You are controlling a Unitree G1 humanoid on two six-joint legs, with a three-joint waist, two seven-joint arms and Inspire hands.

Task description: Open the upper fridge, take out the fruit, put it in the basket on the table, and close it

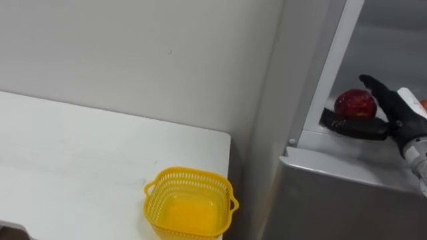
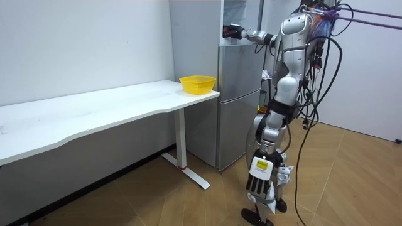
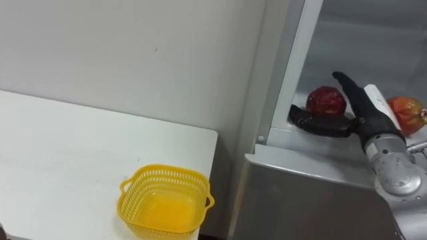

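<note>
Table (image 1: 80, 153): white, against the wall at the far left, with bare top apart from the basket.
Yellow basket (image 1: 190, 175): sits empty at the table's right corner, just beside the fridge; judged to be where the fruit should go.
Fridge (image 1: 347, 193): grey; the upper compartment is open and the lower door is closed beneath it.
Red apple (image 1: 355, 104): rests on the upper shelf near its front edge, roundish with no long axis to line up on.
Right hand (image 1: 393, 117): reaches in from the right and is spread around the apple, the thumb stretched out low in front and the fingers straight behind and to the right; not yet clamped.
Key relation: the apple lies to the left of the palm, inside the gap between thumb and fingers, so closing looks like all that is needed.
Second fruit (image 3: 408, 112): reddish-orange, further right on the same shelf, behind the wrist.
Left hand (image 2: 259, 174): hangs low at the robot's side in the room view, fingers loose, far from the shelf.
</note>
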